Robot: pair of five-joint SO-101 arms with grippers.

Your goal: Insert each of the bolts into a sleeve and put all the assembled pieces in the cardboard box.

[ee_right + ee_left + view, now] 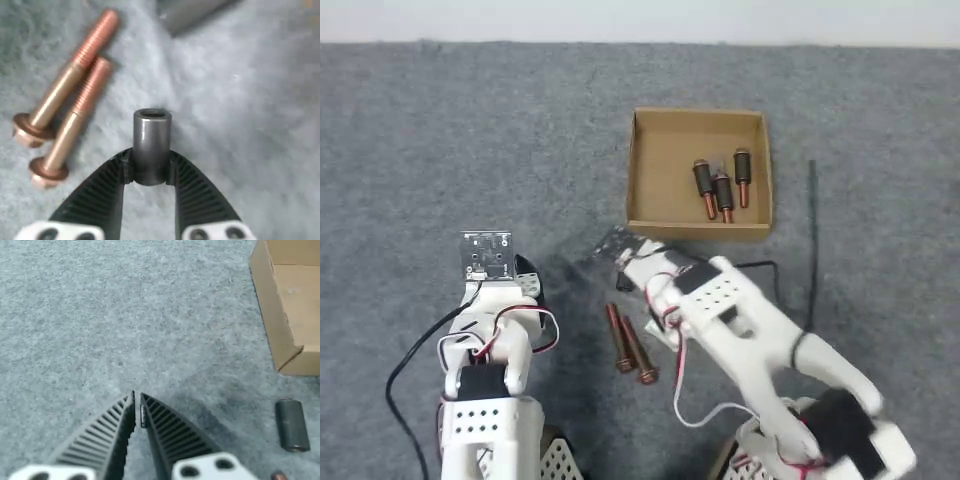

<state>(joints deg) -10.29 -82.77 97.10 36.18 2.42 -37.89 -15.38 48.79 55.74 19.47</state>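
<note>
My right gripper (151, 167) is shut on a dark metal sleeve (152, 142) and holds it just above the carpet. Beside it lie two copper bolts (64, 97) (70, 134), side by side; the high view shows these bolts (628, 342) in front of the cardboard box (645, 170). Another dark sleeve (197, 12) lies a little farther off, and the same sleeve (292, 425) rests on the carpet near the box corner (280, 325). Three assembled pieces (720, 185) lie in the box. My left gripper (137, 401) is shut with nothing in it, over bare carpet left of the bolts.
Grey carpet covers the table. A thin black cable (813, 240) runs along the right of the box. The right arm (760, 330) reaches in from the lower right, the left arm (490, 340) from the lower left.
</note>
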